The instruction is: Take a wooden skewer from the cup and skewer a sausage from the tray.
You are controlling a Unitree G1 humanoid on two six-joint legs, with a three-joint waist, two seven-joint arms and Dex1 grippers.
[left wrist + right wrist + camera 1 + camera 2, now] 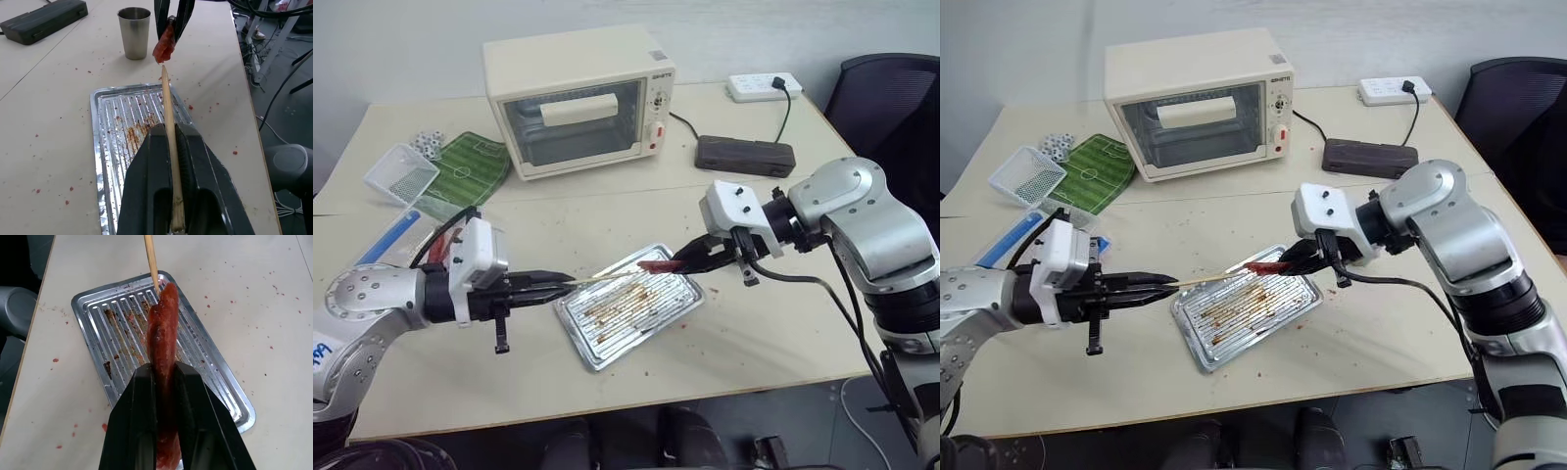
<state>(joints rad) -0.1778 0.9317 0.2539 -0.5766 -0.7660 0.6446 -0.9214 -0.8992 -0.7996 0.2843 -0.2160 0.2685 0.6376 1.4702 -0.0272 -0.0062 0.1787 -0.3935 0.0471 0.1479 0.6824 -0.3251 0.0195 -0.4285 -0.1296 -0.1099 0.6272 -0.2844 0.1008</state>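
Observation:
My left gripper is shut on the wooden skewer, which points level towards the right. My right gripper is shut on the red-brown sausage and holds it in the air above the far end of the silver tray. In the right wrist view the skewer's tip meets the free end of the sausage. The tray lies on the table with brown grease stains on its ribs. The cup stands upright beyond the tray in the left wrist view.
A cream toaster oven stands at the back, with a black case and a power strip to its right. At the left lie a white mesh basket, a green pitch mat and a clear box. Red specks dot the table.

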